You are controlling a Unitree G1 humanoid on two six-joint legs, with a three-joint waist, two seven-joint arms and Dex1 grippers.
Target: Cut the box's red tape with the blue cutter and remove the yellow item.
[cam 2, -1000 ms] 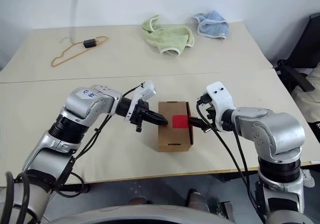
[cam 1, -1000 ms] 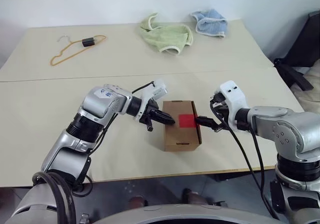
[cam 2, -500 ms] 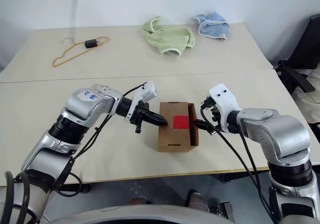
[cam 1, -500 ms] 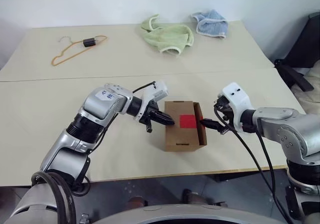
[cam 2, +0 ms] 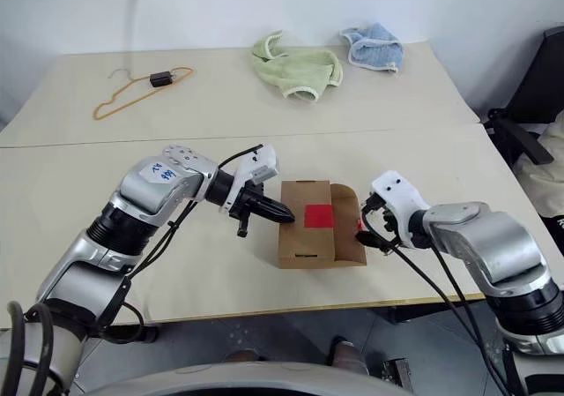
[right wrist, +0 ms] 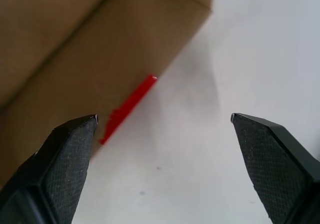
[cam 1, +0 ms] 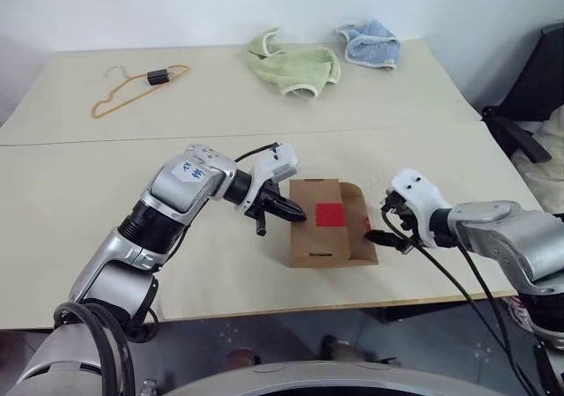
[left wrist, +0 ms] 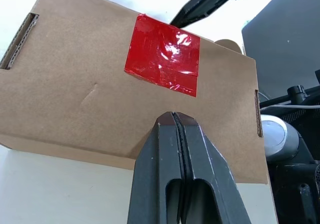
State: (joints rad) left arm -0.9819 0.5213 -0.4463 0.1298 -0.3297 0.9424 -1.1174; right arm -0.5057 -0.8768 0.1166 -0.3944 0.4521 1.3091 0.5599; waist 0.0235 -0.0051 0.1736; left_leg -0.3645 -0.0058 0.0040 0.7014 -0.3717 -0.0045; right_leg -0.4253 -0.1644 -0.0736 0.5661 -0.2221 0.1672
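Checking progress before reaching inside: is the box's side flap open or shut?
Open: the box's side flap lies folded out toward the right gripper.

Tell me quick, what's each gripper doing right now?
Left gripper: closed, empty, tips resting on the box lid.
Right gripper: open, empty, beside the box's flap.

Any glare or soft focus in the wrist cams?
Left wrist view: white glare patches on the red tape, box cardboard sharp. Right wrist view: box edge and table look soft, with a shadow on the table beside the box.
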